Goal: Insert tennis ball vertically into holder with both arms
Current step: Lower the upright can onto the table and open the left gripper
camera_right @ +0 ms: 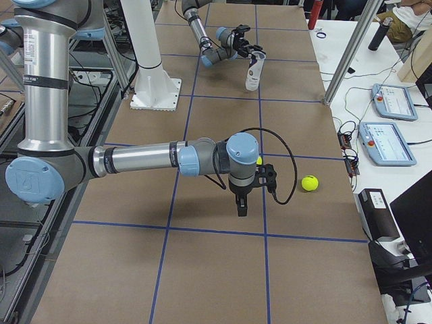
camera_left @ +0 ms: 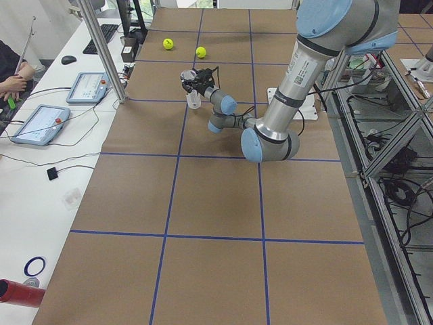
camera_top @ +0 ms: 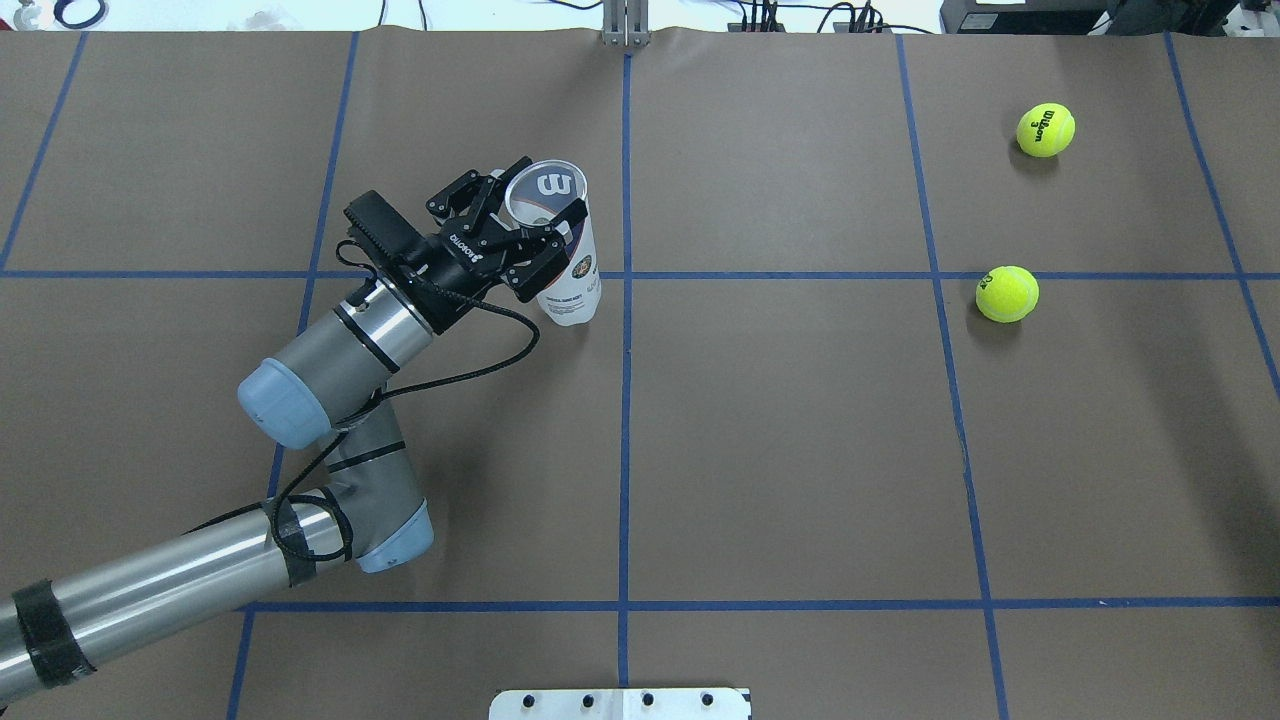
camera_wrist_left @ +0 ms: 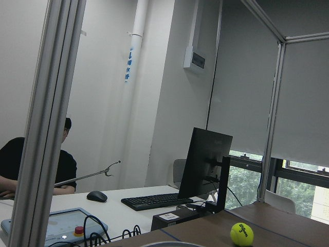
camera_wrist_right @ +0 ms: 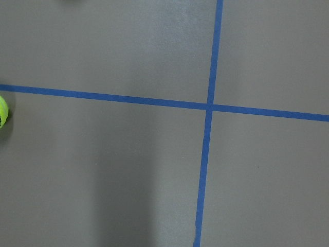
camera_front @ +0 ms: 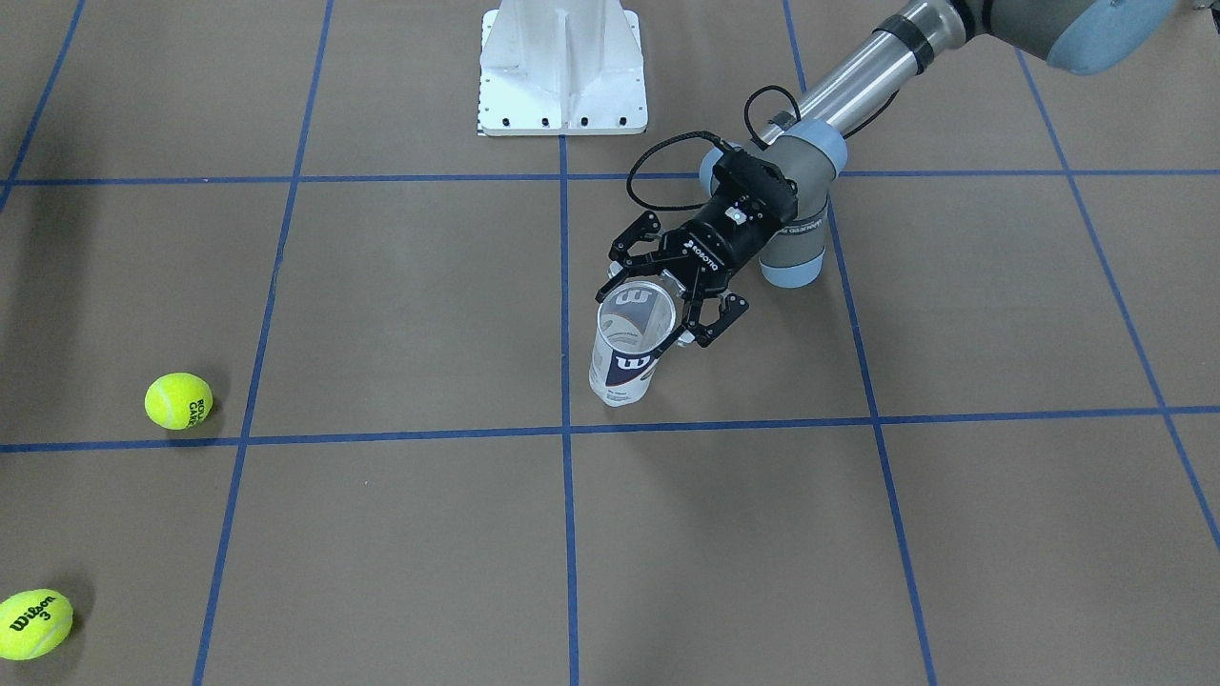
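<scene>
I am clasping the holder (camera_front: 624,367) in my left gripper (camera_front: 667,305), with the fingers drawn in around its upper part just under the open rim. It is held upright a little above the brown table (camera_top: 800,450). My right gripper (camera_right: 241,202) is hanging fingers-down over the table, well apart from the holder, and I cannot tell how far it is open. One tennis ball (camera_top: 1007,294) is lying near it and a second ball (camera_top: 1046,130) slightly beyond.
</scene>
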You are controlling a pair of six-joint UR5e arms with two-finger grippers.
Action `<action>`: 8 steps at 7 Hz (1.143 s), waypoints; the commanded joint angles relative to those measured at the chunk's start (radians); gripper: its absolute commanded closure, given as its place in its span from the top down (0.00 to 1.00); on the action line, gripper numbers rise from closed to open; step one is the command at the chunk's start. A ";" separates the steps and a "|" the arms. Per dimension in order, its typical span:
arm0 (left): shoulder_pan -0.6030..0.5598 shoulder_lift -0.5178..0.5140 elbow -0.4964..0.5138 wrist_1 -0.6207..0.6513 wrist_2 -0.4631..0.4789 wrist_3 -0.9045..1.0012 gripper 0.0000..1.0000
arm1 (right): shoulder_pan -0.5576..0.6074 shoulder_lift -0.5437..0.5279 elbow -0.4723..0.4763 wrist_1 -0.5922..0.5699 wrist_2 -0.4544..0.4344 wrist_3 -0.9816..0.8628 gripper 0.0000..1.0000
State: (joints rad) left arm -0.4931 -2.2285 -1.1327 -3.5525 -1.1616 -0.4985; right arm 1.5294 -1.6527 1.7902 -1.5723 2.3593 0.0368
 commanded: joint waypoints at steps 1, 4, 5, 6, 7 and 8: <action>0.004 0.007 0.002 -0.021 0.000 0.002 0.26 | 0.000 0.001 0.000 0.000 0.000 0.000 0.99; 0.004 0.067 0.001 -0.071 -0.001 0.002 0.28 | 0.000 -0.001 -0.002 0.000 0.000 0.000 0.99; 0.004 0.067 -0.002 -0.071 0.000 0.002 0.33 | 0.000 -0.001 0.000 0.000 0.000 0.000 0.99; 0.005 0.067 -0.008 -0.069 -0.001 0.000 0.48 | 0.000 0.001 0.000 0.000 0.000 0.000 0.99; 0.005 0.063 -0.010 -0.069 -0.001 0.003 0.75 | 0.000 0.001 0.000 0.000 0.000 0.000 0.99; 0.005 0.067 -0.013 -0.069 -0.001 0.002 0.96 | 0.000 0.001 0.000 0.000 0.000 0.000 0.99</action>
State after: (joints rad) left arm -0.4880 -2.1636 -1.1423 -3.6217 -1.1626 -0.4966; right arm 1.5294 -1.6523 1.7900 -1.5723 2.3593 0.0368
